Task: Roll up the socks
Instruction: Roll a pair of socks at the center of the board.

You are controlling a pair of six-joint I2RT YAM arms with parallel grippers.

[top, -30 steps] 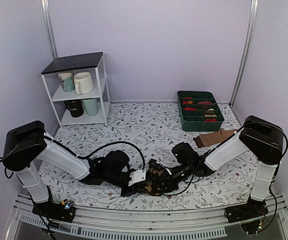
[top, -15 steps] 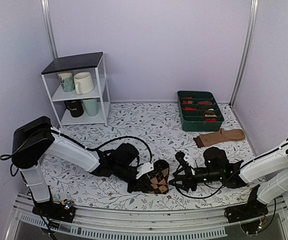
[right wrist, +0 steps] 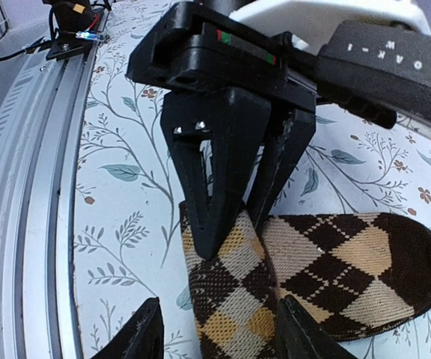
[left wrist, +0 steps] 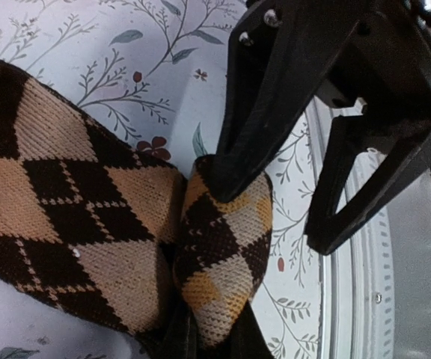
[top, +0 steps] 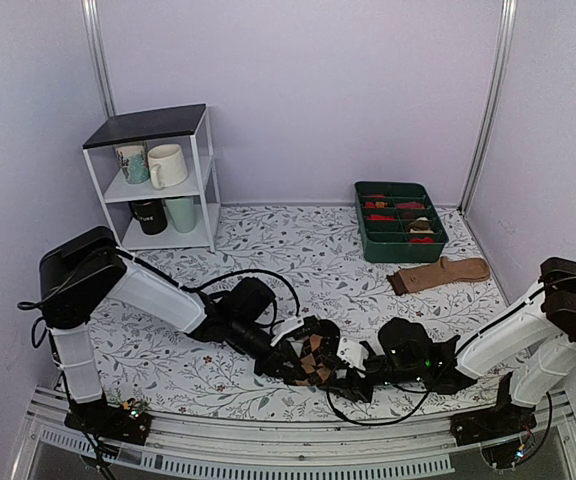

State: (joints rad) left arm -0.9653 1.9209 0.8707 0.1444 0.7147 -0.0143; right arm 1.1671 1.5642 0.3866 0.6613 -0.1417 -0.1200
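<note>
Floral-print table (top: 308, 250) — white shelf rack (top: 148, 125), green tray (top: 406, 252), tan sock (top: 438, 273) — argyle socks (top: 313, 355) near the front edge

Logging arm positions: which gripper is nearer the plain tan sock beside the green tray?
Right. The right gripper is at the argyle socks from their right, toward the tan sock; the left gripper holds them from their left, farther away.

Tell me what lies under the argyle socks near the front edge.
The floral tablecloth shows all around the argyle socks, so they rest on it. Nothing else pokes out from under them, but the spot directly beneath is covered by the knit.
</note>
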